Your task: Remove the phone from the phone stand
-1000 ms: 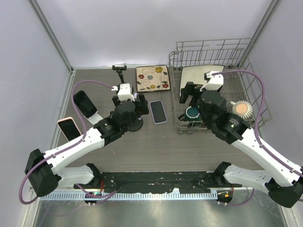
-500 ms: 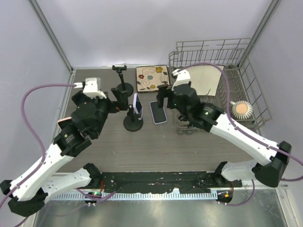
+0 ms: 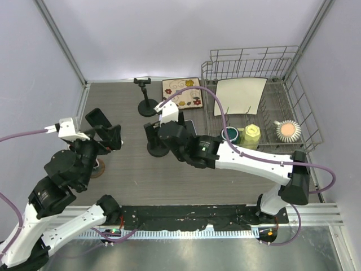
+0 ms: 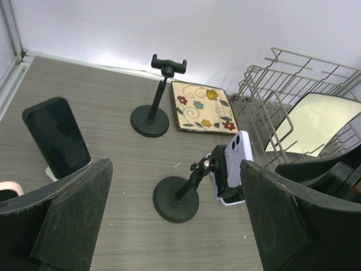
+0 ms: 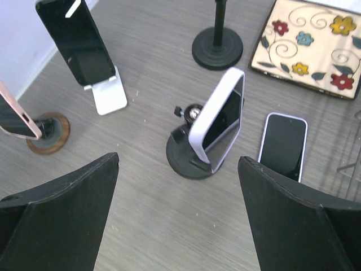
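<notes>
The phone has a pale lavender case and stands tilted, clamped in a black stand with a round base. It also shows in the left wrist view on its base. My right gripper is open and empty, above and just short of the phone; in the top view it hides the phone and only the base shows. My left gripper is open and empty, well left of the stand, and shows in the top view.
An empty black stand and a floral tile lie behind. A second phone lies flat right of the stand. A black phone on a white stand and a pink phone stand left. A wire dish rack is right.
My right arm has swung left from the dish rack and now hangs over the phone stand. My left arm has pulled back from the stand to the left side. The phone stays clamped.
</notes>
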You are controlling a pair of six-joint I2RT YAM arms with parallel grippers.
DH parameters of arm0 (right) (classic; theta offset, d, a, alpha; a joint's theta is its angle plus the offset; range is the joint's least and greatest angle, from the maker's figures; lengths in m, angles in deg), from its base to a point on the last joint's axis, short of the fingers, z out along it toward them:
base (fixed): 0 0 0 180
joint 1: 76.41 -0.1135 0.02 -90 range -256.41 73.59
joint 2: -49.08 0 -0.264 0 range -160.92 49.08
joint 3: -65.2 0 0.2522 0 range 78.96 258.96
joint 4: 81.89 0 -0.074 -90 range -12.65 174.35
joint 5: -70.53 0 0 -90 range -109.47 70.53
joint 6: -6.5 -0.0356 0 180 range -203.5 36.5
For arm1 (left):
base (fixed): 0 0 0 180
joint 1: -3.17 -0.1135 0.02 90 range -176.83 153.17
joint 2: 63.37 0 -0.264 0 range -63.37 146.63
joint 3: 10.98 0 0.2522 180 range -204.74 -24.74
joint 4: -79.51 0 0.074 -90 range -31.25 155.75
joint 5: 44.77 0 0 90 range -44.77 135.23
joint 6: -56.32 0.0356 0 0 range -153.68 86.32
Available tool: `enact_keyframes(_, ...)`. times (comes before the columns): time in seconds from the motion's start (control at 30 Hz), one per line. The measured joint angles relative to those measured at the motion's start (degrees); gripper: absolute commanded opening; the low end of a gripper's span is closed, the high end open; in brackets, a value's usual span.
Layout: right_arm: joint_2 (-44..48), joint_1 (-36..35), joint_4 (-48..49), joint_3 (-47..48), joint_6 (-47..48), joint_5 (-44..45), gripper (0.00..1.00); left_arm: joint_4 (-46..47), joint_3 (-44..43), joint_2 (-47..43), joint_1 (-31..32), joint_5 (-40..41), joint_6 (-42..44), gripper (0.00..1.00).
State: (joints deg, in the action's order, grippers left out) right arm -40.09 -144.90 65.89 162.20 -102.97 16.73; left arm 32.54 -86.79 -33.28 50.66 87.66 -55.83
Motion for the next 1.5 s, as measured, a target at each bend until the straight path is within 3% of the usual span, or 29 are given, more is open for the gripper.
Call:
enact_keyframes(0.3,-8.31,-0.83,1.57,6.1,0.37,12.7,0.8,-6.84,2.97,-3.32,0.0,-0.55,-2.49,1.0)
enact_keyframes(0.63,-17.35,-0.59,1.73,9.09,1.97,20.87,0.64,-8.72,4.35,-3.76,0.0,-3.91,-3.15,1.0)
enact_keyframes(0.73,-18.16,-0.13,1.68,9.09,2.03,22.32,0.53,-8.79,5.09,-3.76,0.0,-5.31,-3.3,1.0)
enact_keyframes(0.97,-18.21,0.85,2.23,9.14,2.27,23.08,0.13,-8.87,7.28,-3.76,0.0,-8.81,-3.17,1.0)
enact_keyframes(1.07,-17.9,1.14,4.17,8.35,2.99,22.08,0.01,-8.5,8.94,-3.76,0.0,-10.54,-2.78,1.0)
enact_keyframes(1.27,-13.25,2.49,10.34,1.38,6.75,16.37,0.01,-5.09,15.43,-3.1,0.0,-15.76,-0.87,1.0)
enact_keyframes(1.5,-4.96,4.5,17.46,-9.09,12.92,4.66,0.01,5.84,27.65,-1.55,0.0,-20.37,3.21,1.0)
